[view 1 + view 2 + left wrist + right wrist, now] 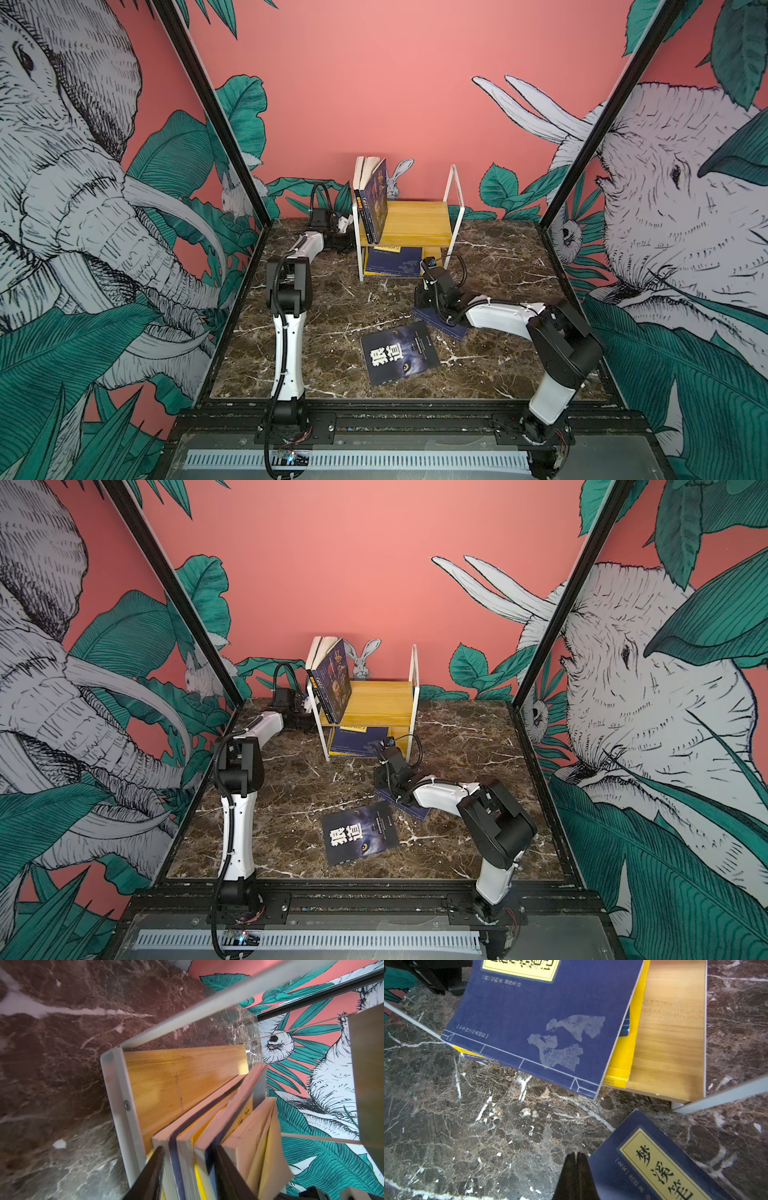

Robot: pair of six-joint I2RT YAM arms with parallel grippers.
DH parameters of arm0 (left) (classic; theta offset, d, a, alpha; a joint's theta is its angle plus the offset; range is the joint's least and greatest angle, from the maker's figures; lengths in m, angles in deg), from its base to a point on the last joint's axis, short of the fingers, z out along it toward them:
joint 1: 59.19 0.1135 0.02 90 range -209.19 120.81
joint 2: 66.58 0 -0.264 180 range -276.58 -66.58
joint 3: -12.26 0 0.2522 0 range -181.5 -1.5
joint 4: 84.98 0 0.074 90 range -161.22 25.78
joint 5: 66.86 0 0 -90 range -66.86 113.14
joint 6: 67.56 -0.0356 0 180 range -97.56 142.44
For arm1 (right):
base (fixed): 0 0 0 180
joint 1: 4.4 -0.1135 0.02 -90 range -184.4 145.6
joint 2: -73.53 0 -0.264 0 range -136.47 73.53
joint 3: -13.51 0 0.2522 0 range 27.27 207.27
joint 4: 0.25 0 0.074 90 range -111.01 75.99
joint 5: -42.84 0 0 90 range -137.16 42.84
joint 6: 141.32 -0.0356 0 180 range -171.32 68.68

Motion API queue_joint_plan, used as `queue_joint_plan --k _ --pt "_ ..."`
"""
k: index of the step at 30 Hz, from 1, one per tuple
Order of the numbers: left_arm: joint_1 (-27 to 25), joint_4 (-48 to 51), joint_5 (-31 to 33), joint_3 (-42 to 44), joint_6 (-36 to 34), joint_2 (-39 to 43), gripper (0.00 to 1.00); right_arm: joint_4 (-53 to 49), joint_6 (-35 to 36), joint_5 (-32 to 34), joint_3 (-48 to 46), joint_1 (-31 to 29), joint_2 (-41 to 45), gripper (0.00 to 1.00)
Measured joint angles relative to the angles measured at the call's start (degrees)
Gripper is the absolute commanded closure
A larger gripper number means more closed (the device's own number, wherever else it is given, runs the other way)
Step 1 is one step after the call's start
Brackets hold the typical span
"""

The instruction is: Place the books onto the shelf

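Note:
The shelf stands at the back middle of the table. Several books stand leaning at the left end of its top board. My left gripper reaches in from the left and is around books in the flat stack on the lower board, with a fanned-open one outside its jaws. A navy book lies flat over a yellow one on the lower board. A dark book with white characters lies on the table. My right gripper is shut and empty, its tips beside a navy yellow-labelled book.
The marble tabletop is fenced by black frame posts and patterned walls on three sides. The right part of the top board is bare wood. The left arm lies along the shelf's left side, close to the back wall.

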Motion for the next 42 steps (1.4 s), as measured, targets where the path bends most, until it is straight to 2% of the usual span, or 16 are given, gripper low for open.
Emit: queue_joint_plan --k 8,14,20,28,42 --pt "0.17 0.42 -0.15 -0.52 -0.68 0.00 0.76 0.72 -1.25 2.89 3.08 0.00 -2.12 1.00" --pt "0.24 0.17 -0.94 -0.55 -0.81 0.00 0.78 1.66 -1.31 4.68 6.60 0.02 -4.79 1.00" --pt "0.28 0.17 -0.92 -0.52 -0.44 0.00 0.69 2.36 -1.25 6.01 9.11 0.55 -6.93 1.00" --pt "0.20 0.20 -0.94 0.24 0.52 0.55 0.63 3.04 -0.57 5.86 9.16 0.87 -7.50 1.00" --pt "1.97 0.33 -0.98 7.52 1.92 8.55 0.53 4.31 -1.03 2.89 10.51 0.59 -9.70 1.00"
